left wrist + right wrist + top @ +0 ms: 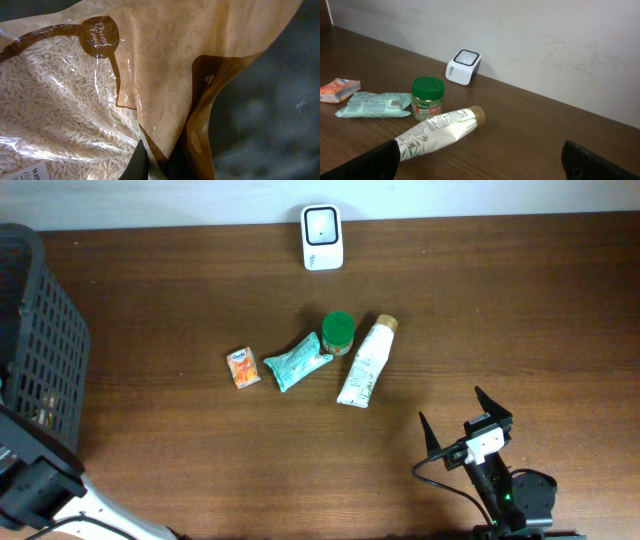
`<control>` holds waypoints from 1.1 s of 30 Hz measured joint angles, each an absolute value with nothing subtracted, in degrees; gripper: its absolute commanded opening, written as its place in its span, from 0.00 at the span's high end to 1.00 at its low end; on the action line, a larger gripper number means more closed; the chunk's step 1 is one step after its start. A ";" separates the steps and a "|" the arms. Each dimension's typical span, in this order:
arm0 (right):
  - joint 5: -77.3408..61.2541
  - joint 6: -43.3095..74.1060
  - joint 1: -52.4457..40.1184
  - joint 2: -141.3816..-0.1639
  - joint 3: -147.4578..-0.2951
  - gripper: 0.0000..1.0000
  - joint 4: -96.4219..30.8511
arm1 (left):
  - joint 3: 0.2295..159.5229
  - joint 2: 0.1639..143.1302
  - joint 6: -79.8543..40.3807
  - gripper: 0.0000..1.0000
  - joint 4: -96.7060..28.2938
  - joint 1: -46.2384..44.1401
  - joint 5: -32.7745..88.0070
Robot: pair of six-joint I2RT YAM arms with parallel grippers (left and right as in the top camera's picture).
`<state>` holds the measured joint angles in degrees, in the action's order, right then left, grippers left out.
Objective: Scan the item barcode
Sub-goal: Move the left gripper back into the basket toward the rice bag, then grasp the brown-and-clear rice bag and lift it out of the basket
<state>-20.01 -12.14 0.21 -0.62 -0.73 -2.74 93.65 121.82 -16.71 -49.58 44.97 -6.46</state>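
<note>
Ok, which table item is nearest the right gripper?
The white tube with the gold cap, rightmost in the row; green-lidded jar, teal pouch and orange packet lie farther from the right gripper.

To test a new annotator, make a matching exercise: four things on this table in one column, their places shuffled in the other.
Things
1. white barcode scanner
2. green-lidded jar
3. orange packet
4. black basket

Places
A. far left of the table
B. left end of the row of items
C. alone at the table's back edge
D. between the teal pouch and the white tube

Pairs: 1-C, 2-D, 3-B, 4-A
</note>
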 measured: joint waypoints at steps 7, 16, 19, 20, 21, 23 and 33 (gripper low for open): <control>-20.03 -12.14 0.21 -0.62 -0.73 0.02 -2.74 | 95.04 121.93 -16.71 1.00 -53.32 44.97 -6.63; -20.01 -12.16 0.21 -0.62 -0.73 0.02 -2.74 | 103.79 122.26 -16.75 1.00 -63.18 44.97 -5.74; -20.01 -12.16 0.21 -0.62 -0.73 0.02 -2.74 | 106.96 119.92 -16.75 1.00 -63.22 44.97 -5.48; -20.03 -12.19 0.21 -0.62 -0.73 0.02 -2.74 | 107.72 118.26 -16.78 1.00 -63.29 44.97 -5.37; -20.01 -12.16 0.21 -0.62 -0.73 0.02 -2.74 | 108.92 115.55 -16.88 1.00 -63.24 44.97 -5.32; -20.01 -12.14 0.23 -0.62 -0.73 0.02 -2.74 | 110.65 111.68 -16.91 1.00 -63.20 44.97 -5.19; -20.01 -12.16 0.21 -0.62 -0.73 0.02 -2.74 | 115.52 88.90 -17.87 1.00 -61.08 41.69 3.75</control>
